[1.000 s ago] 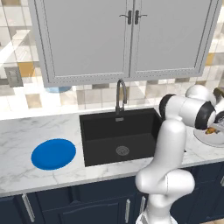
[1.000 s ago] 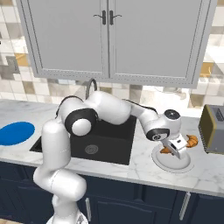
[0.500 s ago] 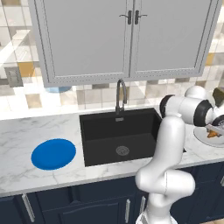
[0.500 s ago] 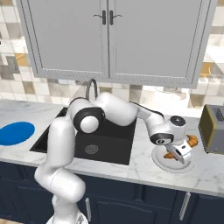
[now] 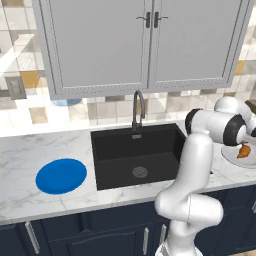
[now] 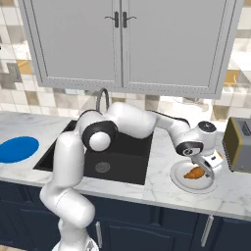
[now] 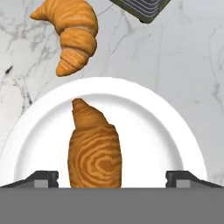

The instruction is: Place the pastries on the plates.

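One pastry (image 7: 95, 151) lies on the white plate (image 7: 157, 131), long axis running straight away from the end effector (image 7: 111, 178), between its fingertips but untouched. The end effector stands wide open, holding nothing, directly over that plate. The croissant (image 7: 72, 33) rests on the counter (image 7: 175, 65) just beyond the white plate's rim, on the far side from the end effector, curved, near a dark toaster (image 6: 238, 144). The blue plate (image 5: 61, 175) sits well apart from the white plate, across the sink (image 5: 137, 155). Judgement: the croissant comes next, and it is bound for the blue plate.
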Controlling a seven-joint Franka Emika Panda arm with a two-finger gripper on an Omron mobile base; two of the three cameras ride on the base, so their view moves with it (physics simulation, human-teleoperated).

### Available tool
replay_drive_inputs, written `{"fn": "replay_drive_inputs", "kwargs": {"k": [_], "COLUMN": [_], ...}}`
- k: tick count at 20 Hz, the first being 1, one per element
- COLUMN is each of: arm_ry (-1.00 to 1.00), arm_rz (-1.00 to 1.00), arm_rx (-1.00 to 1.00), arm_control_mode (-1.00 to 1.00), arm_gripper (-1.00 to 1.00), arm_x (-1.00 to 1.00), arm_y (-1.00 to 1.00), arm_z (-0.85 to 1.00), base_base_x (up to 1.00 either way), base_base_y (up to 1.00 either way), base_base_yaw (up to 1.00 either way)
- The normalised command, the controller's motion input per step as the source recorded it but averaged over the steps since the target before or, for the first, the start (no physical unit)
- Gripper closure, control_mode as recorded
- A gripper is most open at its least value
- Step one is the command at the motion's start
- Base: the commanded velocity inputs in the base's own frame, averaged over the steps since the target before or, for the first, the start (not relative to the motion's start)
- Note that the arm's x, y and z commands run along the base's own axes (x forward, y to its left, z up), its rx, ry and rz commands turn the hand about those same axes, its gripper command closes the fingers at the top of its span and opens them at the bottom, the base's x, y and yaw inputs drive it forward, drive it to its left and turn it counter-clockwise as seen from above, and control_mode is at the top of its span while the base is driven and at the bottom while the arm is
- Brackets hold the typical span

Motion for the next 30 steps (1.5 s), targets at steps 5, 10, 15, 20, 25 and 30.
{"fn": "replay_drive_inputs", "kwargs": {"k": [5, 10, 15, 20, 25, 30], "arm_ry": [0.04, 0.0, 0.0, 0.0, 0.02, 0.03], "arm_rz": [0.0, 0.0, 0.03, 0.06, 0.04, 0.03], "arm_rx": [-0.01, 0.0, 0.0, 0.0, 0.0, 0.0], "arm_control_mode": [-1.0, -1.0, -1.0, -1.0, -1.0, -1.0], "arm_gripper": [-1.0, -1.0, -1.0, -1.0, -1.0, -1.0], "arm_x": [0.32, 0.35, 0.48, 0.49, 0.23, 0.28], "arm_y": [-0.33, -0.41, -0.23, -0.13, -0.23, -0.21], "arm_z": [0.23, -0.01, -0.21, -0.32, -0.31, -0.25], "base_base_x": [0.0, 0.0, 0.0, 0.0, 0.0, 0.0], "base_base_y": [0.0, 0.0, 0.0, 0.0, 0.0, 0.0], "base_base_yaw": [0.0, 0.0, 0.0, 0.0, 0.0, 0.0]}}
